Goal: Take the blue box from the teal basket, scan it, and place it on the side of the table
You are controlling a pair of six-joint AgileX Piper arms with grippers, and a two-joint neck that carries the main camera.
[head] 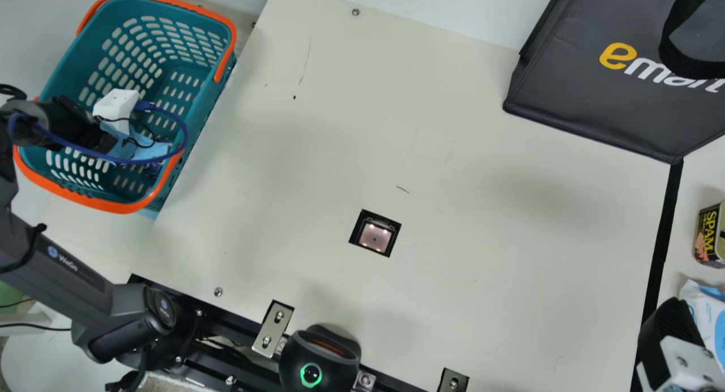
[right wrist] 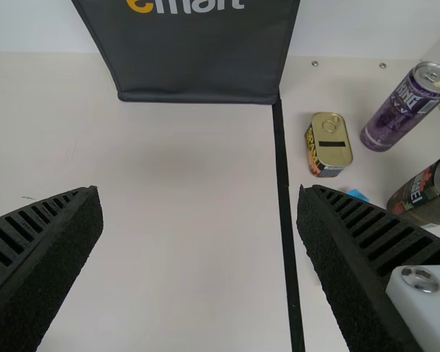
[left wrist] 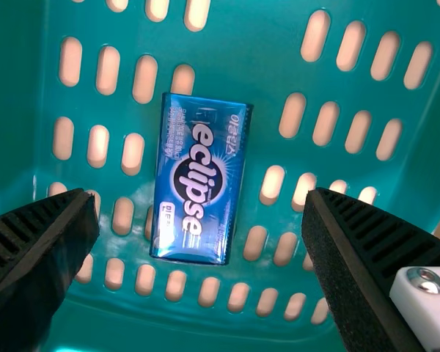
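In the main view my left gripper (head: 116,110) is down inside the teal basket (head: 59,89) at the table's left. The left wrist view shows the left gripper (left wrist: 202,202) open over the blue box (left wrist: 199,180), which lies flat on the basket floor (left wrist: 271,66) between the two fingers and apart from both. My right gripper (head: 671,327) is at the main view's lower right corner; in the right wrist view the right gripper (right wrist: 199,194) stands open above the table, holding nothing.
A scanner window (head: 375,234) is set into the table, with a black scanner (head: 320,358) at the front edge. At the back right stands a dark bag (head: 589,97). Beyond the black strip (right wrist: 285,213) are a small tin (right wrist: 329,144), a purple can (right wrist: 407,106) and a dark can (right wrist: 427,192).
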